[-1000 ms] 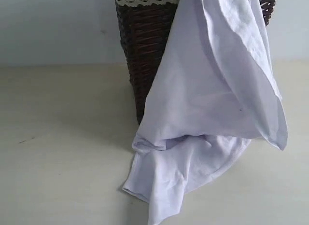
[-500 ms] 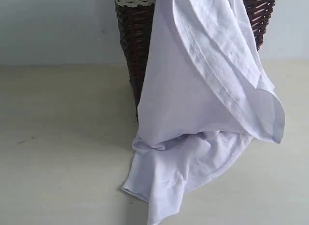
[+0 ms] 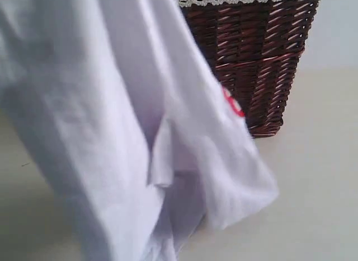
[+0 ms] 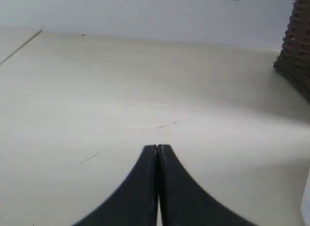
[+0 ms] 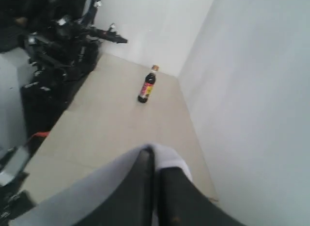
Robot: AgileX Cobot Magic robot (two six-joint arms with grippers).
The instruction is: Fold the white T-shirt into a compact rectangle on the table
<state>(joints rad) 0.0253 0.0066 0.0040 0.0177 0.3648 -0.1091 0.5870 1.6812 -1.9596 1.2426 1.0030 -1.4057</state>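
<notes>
**Shirt hangs in front of the basket**

The white T-shirt (image 3: 112,132) hangs in the air with its long side up and down. Its top goes out of the picture and its loose end points down at the table (image 3: 313,205). It is blurry, so it may or may not touch the table. A bit of red letter shows near its right edge. The brown wicker basket (image 3: 263,59) stands behind it. The right gripper (image 5: 156,160) is pinched tight on a fold of the shirt. The left gripper (image 4: 157,149) is squeezed closed over the table with nothing in it.
</notes>
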